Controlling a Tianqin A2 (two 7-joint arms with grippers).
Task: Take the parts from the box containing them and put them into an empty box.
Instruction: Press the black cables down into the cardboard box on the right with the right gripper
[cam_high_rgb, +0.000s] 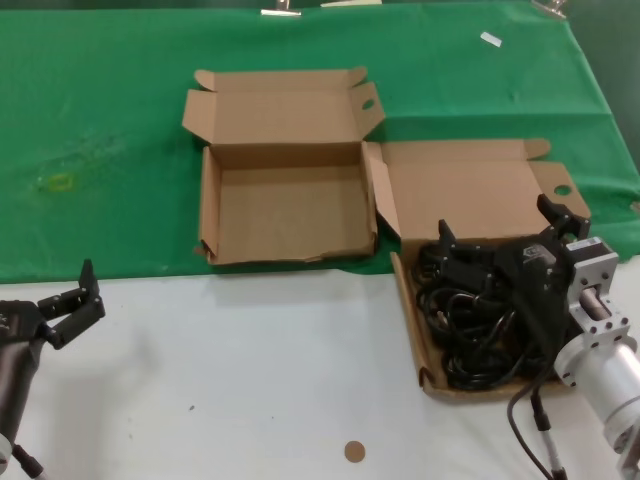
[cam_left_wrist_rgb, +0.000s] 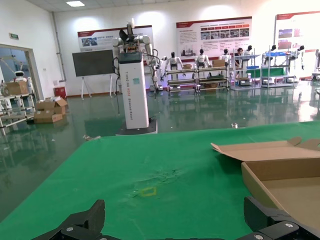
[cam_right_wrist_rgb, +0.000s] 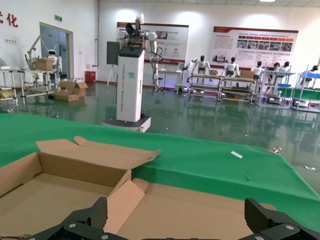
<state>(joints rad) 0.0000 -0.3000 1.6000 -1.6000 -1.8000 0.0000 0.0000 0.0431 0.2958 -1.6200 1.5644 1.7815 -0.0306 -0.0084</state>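
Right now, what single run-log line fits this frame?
right gripper: open, above full box | left gripper: open, idle near left | parts: all in full box | empty box: nothing inside

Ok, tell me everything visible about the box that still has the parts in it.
The box with the parts is a shallow brown cardboard mailer on the robot's right, half on the green cloth, half on the white tabletop. Its hinged lid lies open behind it, its side flap showing a round hole. The near side wall leans outward. A tangle of black cables and parts fills it. The right gripper, open, hovers over it. The empty box stands beside it.
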